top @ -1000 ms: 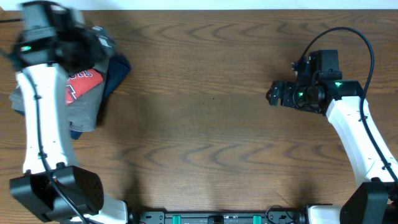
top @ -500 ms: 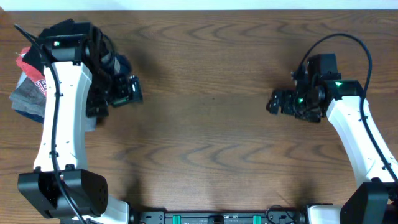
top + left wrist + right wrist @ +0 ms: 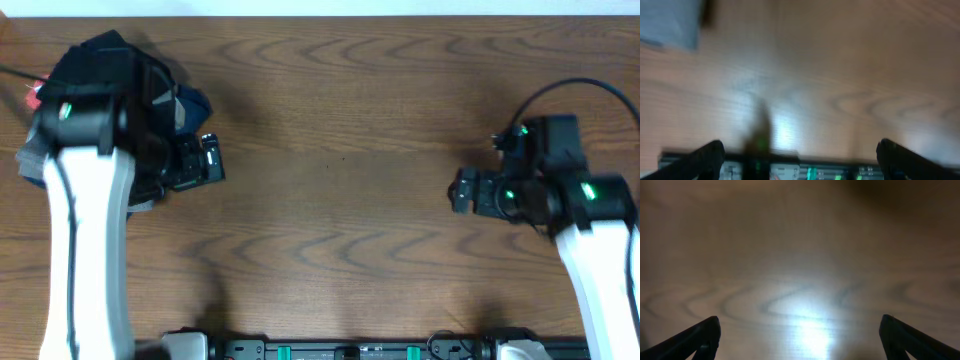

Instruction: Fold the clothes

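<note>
A black garment (image 3: pixel 105 55), apparently the T-shirt, lies bunched on top of a pile of clothes at the far left of the table, partly hidden by my left arm. My left gripper (image 3: pixel 205 160) is just right of the pile, open and empty. In the blurred left wrist view its fingers (image 3: pixel 800 157) are spread wide over bare wood. My right gripper (image 3: pixel 463 190) is open and empty over the right half of the table, far from the clothes. Its fingers (image 3: pixel 800 332) frame only bare wood.
Under the black garment, the pile shows a navy edge (image 3: pixel 195 103), a grey edge (image 3: pixel 28 160) and a bit of red (image 3: pixel 35 95). A blurred grey-blue patch of cloth (image 3: pixel 670 20) shows in the left wrist view. The arm bases' rail (image 3: pixel 350 350) runs along the front edge.
My left arm has swung off the pile, its gripper now beside it on the right, and black cloth now covers the red shirt. My right gripper has moved toward the front.
</note>
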Robot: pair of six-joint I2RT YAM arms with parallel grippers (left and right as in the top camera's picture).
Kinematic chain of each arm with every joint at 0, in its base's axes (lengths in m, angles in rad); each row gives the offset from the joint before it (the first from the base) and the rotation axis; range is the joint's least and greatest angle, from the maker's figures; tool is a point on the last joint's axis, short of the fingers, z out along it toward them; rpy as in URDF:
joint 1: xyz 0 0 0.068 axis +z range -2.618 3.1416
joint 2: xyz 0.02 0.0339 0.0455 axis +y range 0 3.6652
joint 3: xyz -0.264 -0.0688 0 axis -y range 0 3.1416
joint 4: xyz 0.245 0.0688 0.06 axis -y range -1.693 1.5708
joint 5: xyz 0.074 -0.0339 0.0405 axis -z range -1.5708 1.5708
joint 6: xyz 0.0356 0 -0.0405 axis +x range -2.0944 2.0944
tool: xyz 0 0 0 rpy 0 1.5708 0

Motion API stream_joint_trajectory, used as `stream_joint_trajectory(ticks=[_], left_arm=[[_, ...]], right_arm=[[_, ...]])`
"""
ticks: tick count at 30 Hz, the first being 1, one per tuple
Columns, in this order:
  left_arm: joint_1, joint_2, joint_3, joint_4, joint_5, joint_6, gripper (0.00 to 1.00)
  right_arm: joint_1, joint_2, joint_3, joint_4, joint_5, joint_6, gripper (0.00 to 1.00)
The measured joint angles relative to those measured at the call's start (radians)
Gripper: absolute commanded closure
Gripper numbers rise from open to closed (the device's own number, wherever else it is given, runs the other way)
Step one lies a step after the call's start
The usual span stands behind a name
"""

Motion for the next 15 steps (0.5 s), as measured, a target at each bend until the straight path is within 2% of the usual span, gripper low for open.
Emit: stream_joint_trajectory(ticks=[4, 9, 12, 15], left_arm=[[-0.047, -0.26, -0.094, 0.186, -0.056, -0.04, 0.02], [-0.073, -0.605, -0.303, 0.414, -0.099, -0.068, 0.02], [-0.074, -0.738, -0.407, 0.462, -0.109, -0.072, 0.02], [-0.074, -0.796, -0.489, 0.466, -0.114, -0.074, 0.02]], right_arm=[[0.018, -0.241, -0.001, 0.062, 0.086, -0.002, 0.01], [0.019, -0.484, -0.008, 0.086, 0.179, -0.002, 0.01], [0.019, -0.549, -0.013, 0.082, 0.204, -0.002, 0.01], [0.019, -0.57, -0.02, 0.052, 0.217, -0.002, 0.01]])
